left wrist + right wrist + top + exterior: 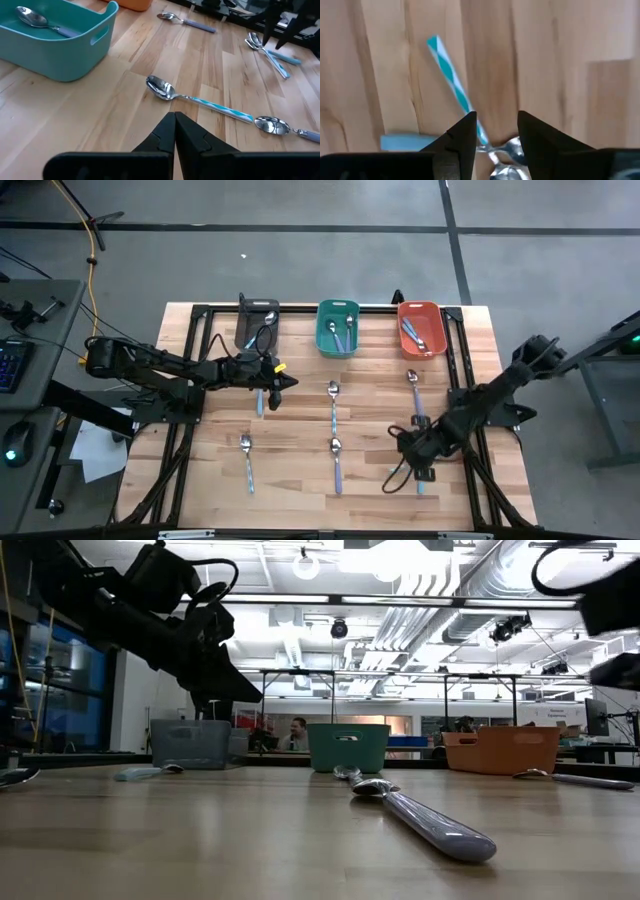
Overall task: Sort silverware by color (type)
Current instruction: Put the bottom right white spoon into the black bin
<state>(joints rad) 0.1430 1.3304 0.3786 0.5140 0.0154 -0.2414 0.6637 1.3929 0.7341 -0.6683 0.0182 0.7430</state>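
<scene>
Spoons still to sort lie in loose rows on the wooden table [300, 480], while your right gripper [495, 132] hovers low with its fingers apart straddling a teal-striped spoon [451, 75], apparently to pick it up. Its handle runs away from the gripper, bowl nearest the fingertips. Your left gripper [175, 131], fingers pressed together and empty, waits near the teal bin [55, 45].

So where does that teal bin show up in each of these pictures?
High view: teal bin, middle of the row of three bins.
Low view: teal bin at centre, at the table's back.
Left wrist view: teal bin, a spoon inside.
Right wrist view: not in it.
Shared landmark: the orange bin beside it.
</scene>
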